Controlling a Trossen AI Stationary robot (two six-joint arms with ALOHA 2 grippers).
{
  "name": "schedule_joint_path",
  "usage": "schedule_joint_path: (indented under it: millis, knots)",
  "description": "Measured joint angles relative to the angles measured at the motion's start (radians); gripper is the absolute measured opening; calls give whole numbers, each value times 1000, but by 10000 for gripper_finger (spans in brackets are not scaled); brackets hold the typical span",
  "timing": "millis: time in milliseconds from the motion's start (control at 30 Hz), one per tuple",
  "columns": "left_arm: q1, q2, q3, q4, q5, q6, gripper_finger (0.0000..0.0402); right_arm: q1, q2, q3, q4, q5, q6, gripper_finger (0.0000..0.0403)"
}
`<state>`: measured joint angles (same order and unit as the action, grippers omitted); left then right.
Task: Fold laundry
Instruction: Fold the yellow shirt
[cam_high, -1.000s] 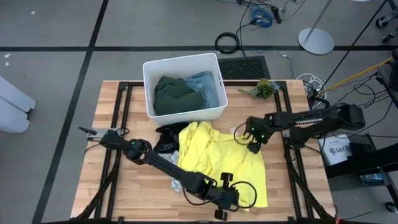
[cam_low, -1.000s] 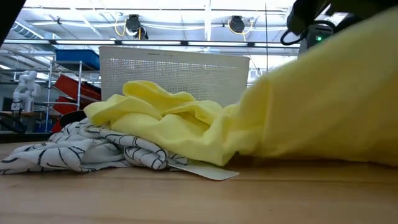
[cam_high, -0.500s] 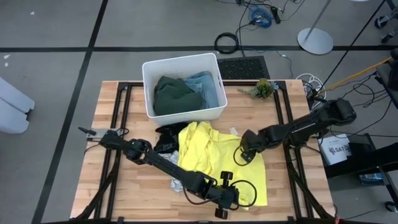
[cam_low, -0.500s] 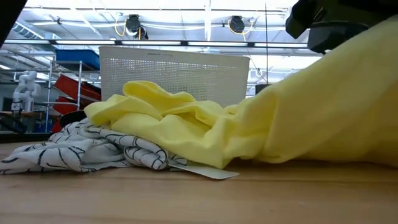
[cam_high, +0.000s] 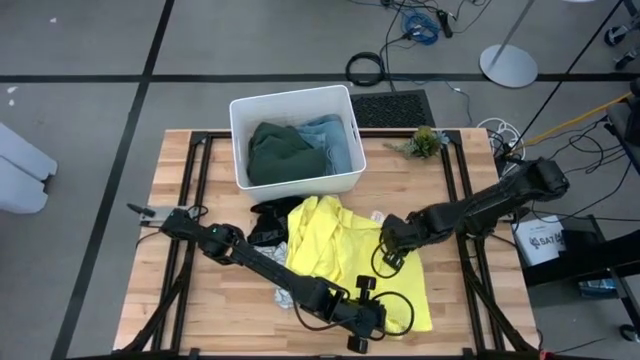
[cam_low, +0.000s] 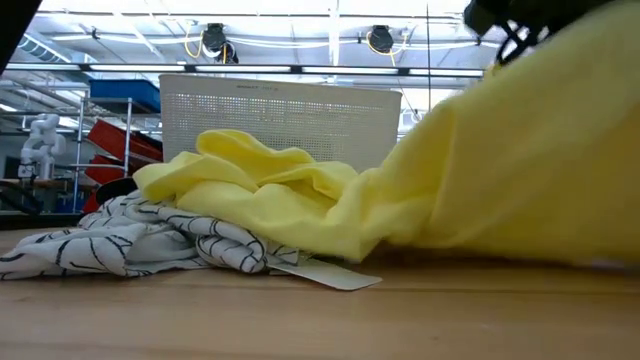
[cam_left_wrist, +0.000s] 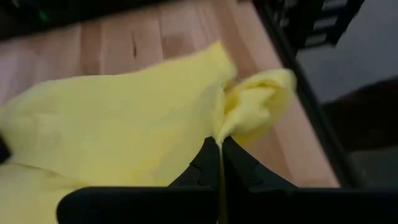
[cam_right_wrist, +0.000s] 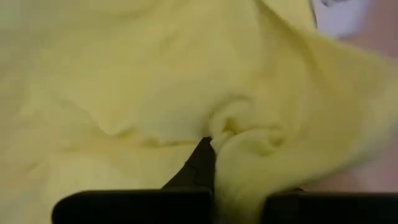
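- I am keeping the left gripper (cam_high: 362, 322) pinched on the yellow garment's (cam_high: 345, 255) near corner, by the table's (cam_high: 180, 300) front edge.
- I am holding a bunched fold mid-cloth in the right gripper (cam_high: 388, 240); I should be lifting both grips evenly.

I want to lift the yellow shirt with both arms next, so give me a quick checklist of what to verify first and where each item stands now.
1. Left gripper shut on the yellow shirt, pinching an edge: ok.
2. Right gripper shut on the shirt, fabric bunched at its tips: ok.
3. Shirt free of the patterned garment: not ok, it drapes over it.
4. Shirt lying flat: not ok, crumpled toward the bin.
5. Black garment clear of the shirt: cannot tell.
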<state>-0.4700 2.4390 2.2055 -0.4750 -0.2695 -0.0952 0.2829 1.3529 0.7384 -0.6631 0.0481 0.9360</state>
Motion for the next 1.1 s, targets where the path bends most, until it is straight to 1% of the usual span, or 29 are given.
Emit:
schedule_joint_path:
  millis: [133, 267, 333, 400, 467, 567, 700, 767, 867, 933, 1100]
  knots:
    - [5, 0, 49, 5, -14, 6, 2, -44, -43, 159, -327, 52, -62, 4]
    - [8, 0, 121, 7, -74, 48, 2, -84, -99, 315, -664, 121, -68, 3]
    - [12, -1, 152, 35, -106, 71, 2, -97, -136, 400, -793, 153, -57, 3]
    - [23, -6, 149, 121, -116, 88, 2, -106, -173, 482, -894, 182, -35, 3]
    - [34, -13, 149, 194, -112, 99, 2, -122, -212, 546, -909, 179, -29, 2]
    - [46, -19, 151, 324, -95, 78, 2, -146, -268, 596, -911, 95, -22, 2]
    - [57, -18, 150, 484, -27, 75, 2, -165, -303, 586, -911, 33, -21, 2]
    - [67, -18, 151, 542, 28, 71, 2, -165, -302, 585, -907, 46, -18, 2]
    - [84, -19, 152, 554, 136, 28, 1, -165, -316, 585, -908, 97, -7, 2]
    - [93, -19, 151, 523, 192, -1, 1, -165, -319, 585, -908, 102, -8, 2]
    - [90, -19, 148, 415, 197, -31, 1, -170, -305, 585, -903, 83, -12, 2]
